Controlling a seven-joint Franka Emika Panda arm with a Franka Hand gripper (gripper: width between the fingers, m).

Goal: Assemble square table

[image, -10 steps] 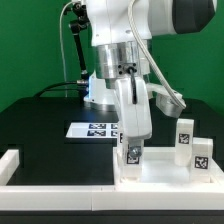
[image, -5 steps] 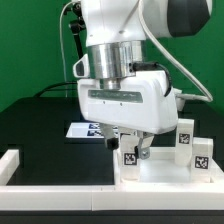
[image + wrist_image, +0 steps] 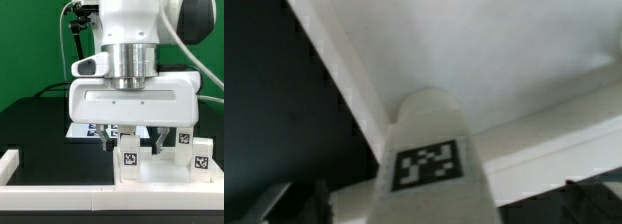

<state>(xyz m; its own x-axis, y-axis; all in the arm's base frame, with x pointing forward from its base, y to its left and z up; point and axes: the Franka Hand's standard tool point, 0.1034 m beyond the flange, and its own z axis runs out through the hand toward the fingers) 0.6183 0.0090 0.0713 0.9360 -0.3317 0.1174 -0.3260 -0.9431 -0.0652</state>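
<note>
The white square table top (image 3: 165,172) lies at the exterior view's lower right. One white leg block (image 3: 130,152) with a black-and-white tag stands upright at its near left corner. My gripper (image 3: 131,142) is right above this leg, with one finger (image 3: 112,141) on each side and small gaps showing, so it is open around the leg. In the wrist view the leg (image 3: 429,160) stands on the white top (image 3: 491,60) between my gripper's (image 3: 434,208) dark fingers (image 3: 589,203). Two more tagged legs (image 3: 183,140) (image 3: 203,153) stand at the right.
White border rails run along the front (image 3: 60,176) and the left (image 3: 9,163) of the black table. The marker board (image 3: 92,128) lies flat behind the gripper. A green wall and a cable stand are at the back.
The wrist has turned about a quarter turn above the leg, so the hand's broad face is toward the camera. The leg and its tag have stayed put.
</note>
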